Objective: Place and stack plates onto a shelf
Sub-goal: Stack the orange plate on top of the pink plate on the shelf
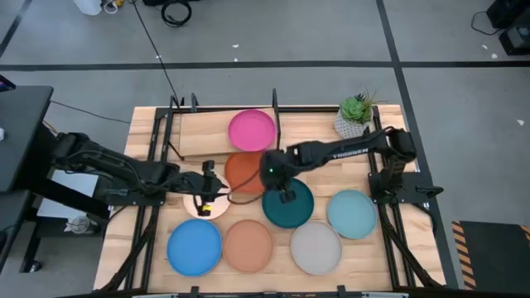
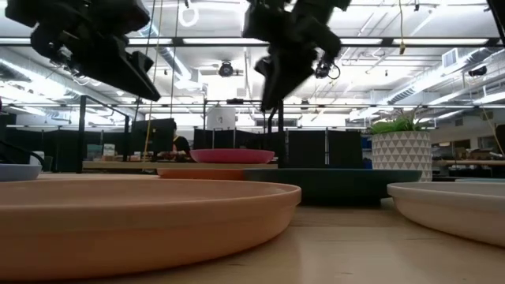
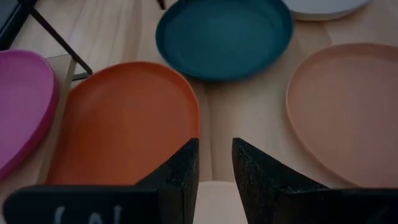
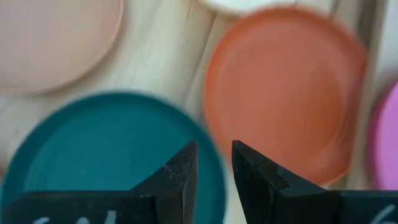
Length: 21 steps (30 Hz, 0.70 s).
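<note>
The shelf (image 1: 203, 132), a light board with black posts, stands at the table's far left. A magenta plate (image 1: 251, 130) lies on its right half. An orange plate (image 1: 242, 168) lies just nearer; whether it rests on the board I cannot tell. My left gripper (image 1: 211, 187) hovers above a cream plate (image 1: 207, 204), its fingers (image 3: 180, 180) a narrow gap apart with nothing between. My right gripper (image 1: 284, 192) hangs over the dark teal plate's (image 4: 106, 155) rim nearest the orange plate (image 4: 283, 87), narrowly open and empty. In the low view both grippers are well above the table.
Blue (image 1: 195, 247), terracotta (image 1: 248, 245) and grey (image 1: 315, 247) plates line the near edge, with a pale teal plate (image 1: 351, 213) at the right. A potted plant (image 1: 354, 116) stands at the far right. Black arm frames run along both table sides.
</note>
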Each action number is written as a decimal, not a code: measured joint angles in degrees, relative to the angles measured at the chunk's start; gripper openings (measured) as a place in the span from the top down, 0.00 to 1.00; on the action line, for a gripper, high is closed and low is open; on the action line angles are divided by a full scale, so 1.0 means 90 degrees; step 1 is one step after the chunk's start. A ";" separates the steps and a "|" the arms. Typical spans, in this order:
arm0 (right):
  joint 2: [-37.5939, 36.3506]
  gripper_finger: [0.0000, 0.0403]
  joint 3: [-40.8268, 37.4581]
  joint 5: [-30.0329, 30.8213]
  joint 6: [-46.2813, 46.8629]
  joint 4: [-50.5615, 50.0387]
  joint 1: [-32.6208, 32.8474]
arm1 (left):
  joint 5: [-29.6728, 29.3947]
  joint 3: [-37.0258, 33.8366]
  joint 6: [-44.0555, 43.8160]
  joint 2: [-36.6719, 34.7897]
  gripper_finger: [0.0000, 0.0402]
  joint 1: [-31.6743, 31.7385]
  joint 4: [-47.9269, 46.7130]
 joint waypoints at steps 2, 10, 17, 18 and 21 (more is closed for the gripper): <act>-0.0075 0.74 -0.0205 0.0231 0.0231 -0.0018 0.0111 | 0.0003 0.0000 -0.0001 0.0268 0.74 0.0062 0.0245; -0.0723 0.74 -0.1105 0.0989 0.0932 0.0138 0.0405 | -0.0002 0.0375 0.0179 0.1403 0.74 0.0197 0.0500; -0.1691 0.74 -0.2497 0.1101 0.1194 0.1430 0.0414 | -0.0164 0.1029 0.0469 0.2404 0.74 0.0196 0.0266; -0.1819 0.74 -0.2675 0.1102 0.1199 0.1565 0.0415 | -0.0243 0.1107 0.0514 0.2560 0.73 0.0212 0.0214; -0.2157 0.74 -0.3124 0.1102 0.1242 0.2046 0.0418 | -0.0409 0.1330 0.0608 0.2966 0.68 0.0237 0.0126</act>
